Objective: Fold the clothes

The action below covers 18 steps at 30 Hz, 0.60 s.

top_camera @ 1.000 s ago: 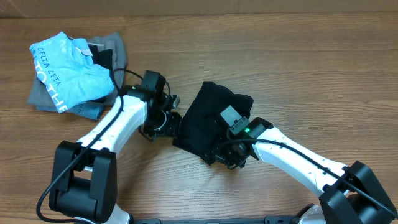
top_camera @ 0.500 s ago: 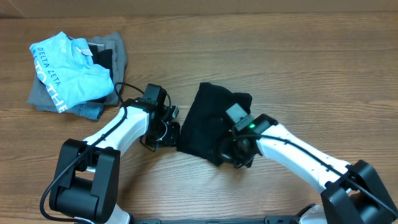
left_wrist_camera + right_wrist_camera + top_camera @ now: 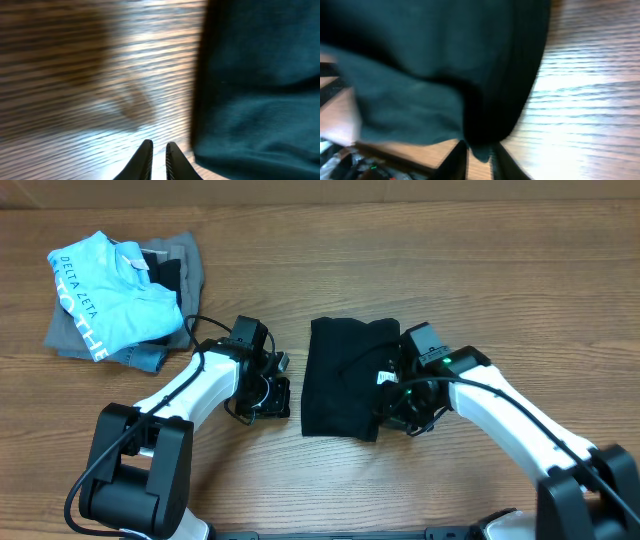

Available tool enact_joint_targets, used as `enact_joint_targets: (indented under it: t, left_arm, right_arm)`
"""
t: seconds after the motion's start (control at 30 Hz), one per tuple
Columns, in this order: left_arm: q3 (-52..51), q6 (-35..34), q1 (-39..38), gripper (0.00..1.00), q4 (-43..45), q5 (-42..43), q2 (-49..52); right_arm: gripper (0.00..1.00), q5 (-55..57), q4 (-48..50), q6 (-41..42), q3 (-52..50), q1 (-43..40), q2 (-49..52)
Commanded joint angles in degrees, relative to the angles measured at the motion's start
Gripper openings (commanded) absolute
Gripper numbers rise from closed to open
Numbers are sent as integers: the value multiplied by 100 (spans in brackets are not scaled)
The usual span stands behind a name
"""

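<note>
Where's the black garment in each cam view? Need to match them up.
Overhead: black garment at centre, lying on the table.
Left wrist: fills the right side.
Right wrist: covers the top and left.
Shared landmark: the garment's edge against the wood-grain table.

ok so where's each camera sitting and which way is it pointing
Overhead: fixed above the table, looking down on the folded black garment between the left arm and right arm; a light blue shirt on grey garments lies upper left.
Left wrist: on the left arm, low over the wood, looking past the left gripper, shut and empty, at the garment's edge.
Right wrist: on the right arm, looking along the right gripper, which pinches a fold of the garment.
Shared: all three show the black garment and the wooden table.
</note>
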Motion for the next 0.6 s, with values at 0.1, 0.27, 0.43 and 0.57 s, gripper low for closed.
enact_joint_targets:
  t: [0.1, 0.27, 0.43, 0.57]
  left_arm:
    - [240, 181, -33, 11, 142, 627, -57]
    - [341, 330, -39, 20, 269, 1071, -57]
    - [334, 361, -59, 32, -103, 1069, -57]
    - [334, 437, -330, 43, -155, 1082, -57]
  right_arm:
    - [9, -817, 708, -203, 221, 173, -503]
    - [6, 0, 868, 562, 144, 485, -42]
    - [4, 1320, -11, 1056, 144, 326, 155]
    - [4, 1718, -396, 979, 144, 17, 151]
